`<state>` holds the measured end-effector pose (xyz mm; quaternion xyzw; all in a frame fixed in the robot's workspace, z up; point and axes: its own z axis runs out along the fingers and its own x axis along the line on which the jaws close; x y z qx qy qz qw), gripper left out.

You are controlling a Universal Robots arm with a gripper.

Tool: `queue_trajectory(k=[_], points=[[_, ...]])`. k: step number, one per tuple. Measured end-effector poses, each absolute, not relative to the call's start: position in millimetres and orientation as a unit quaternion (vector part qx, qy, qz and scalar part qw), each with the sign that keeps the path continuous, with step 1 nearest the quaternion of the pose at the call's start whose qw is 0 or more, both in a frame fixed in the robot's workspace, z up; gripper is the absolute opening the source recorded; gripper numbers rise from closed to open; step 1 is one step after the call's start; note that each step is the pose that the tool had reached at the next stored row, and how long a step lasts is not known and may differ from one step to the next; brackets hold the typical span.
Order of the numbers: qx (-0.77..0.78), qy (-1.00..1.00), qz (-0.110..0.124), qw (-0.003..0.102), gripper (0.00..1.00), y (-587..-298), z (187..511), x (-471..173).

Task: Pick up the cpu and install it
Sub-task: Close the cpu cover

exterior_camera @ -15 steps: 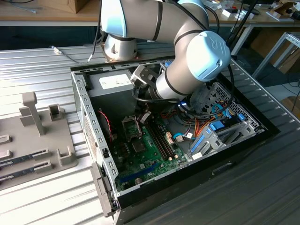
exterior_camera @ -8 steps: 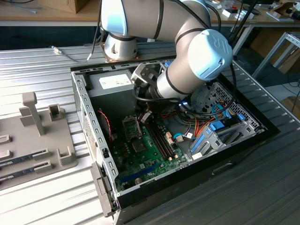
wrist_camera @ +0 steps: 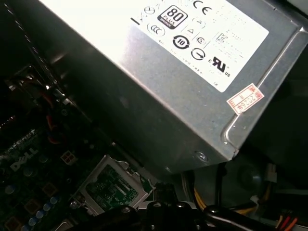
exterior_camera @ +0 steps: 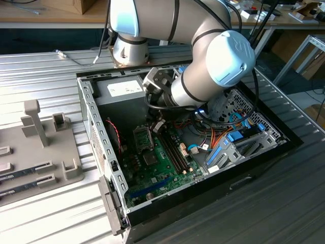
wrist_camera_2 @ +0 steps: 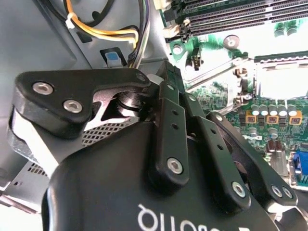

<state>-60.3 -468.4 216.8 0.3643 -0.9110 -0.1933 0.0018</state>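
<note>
Inside the open computer case (exterior_camera: 96, 137), my gripper (exterior_camera: 157, 123) hangs low over the green motherboard (exterior_camera: 152, 170). It is just above the far edge of the metal-framed processor socket (exterior_camera: 143, 137). In the second wrist view its black linkage (wrist_camera_2: 168, 139) fills the foreground, and the socket (wrist_camera_2: 281, 82) lies beyond it, bright inside its metal frame. The first wrist view has the socket (wrist_camera: 113, 187) with a green square inside the frame, close to dark gripper parts (wrist_camera: 159, 214). The cpu is hidden.
The grey power-supply box (exterior_camera: 122, 87) (wrist_camera: 183, 72) stands right behind the gripper. Memory slots (exterior_camera: 175, 152) and bundled cables (exterior_camera: 223, 137) lie to the exterior view's right of the socket. A grey tray (exterior_camera: 66, 168) with memory sticks (exterior_camera: 30, 175) sits outside the case.
</note>
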Motion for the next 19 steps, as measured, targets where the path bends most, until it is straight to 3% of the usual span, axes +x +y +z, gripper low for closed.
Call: queue_trajectory(k=[19], points=[[0.374,-0.904,-0.205,-0.001,0.11,-472.9,224.3,-60.5]])
